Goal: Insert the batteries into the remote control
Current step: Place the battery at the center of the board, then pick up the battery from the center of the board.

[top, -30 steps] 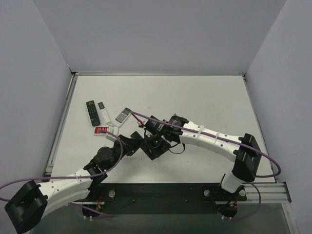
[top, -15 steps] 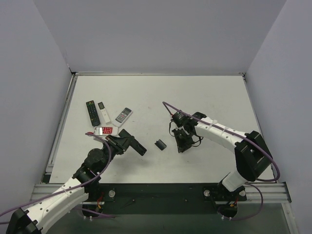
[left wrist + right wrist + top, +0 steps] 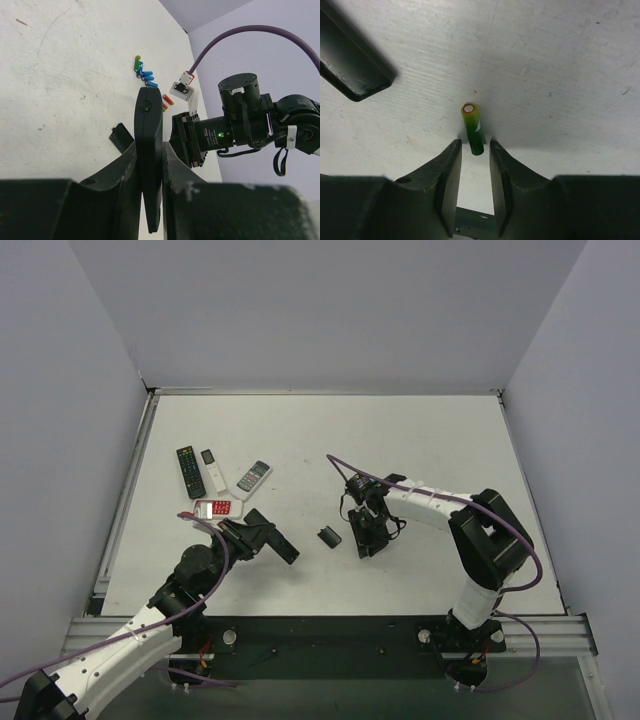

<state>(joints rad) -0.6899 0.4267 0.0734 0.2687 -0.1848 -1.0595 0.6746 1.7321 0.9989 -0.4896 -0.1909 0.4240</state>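
Note:
My left gripper (image 3: 262,538) is shut on the slim black remote control (image 3: 280,545), which stands edge-up between the pads in the left wrist view (image 3: 148,145). Its small black cover piece (image 3: 328,536) lies on the table between the arms and also shows in the left wrist view (image 3: 121,138). Green and blue batteries (image 3: 143,74) and orange-red ones (image 3: 167,99) lie beyond the remote. My right gripper (image 3: 364,544) is down on the table, narrowly open. A green battery (image 3: 473,130) lies between its fingertips (image 3: 454,150) with a gap on each side.
A black remote with coloured buttons (image 3: 189,471), a small white remote (image 3: 213,472), a grey-white remote (image 3: 253,476) and a red-and-white remote (image 3: 217,508) lie at the left. A raised rail runs along the table's left edge (image 3: 128,490).
The two grippers were together at the centre. My left gripper drew back left with the remote; the cover piece now lies on the table. My right gripper moved right and down over the batteries.

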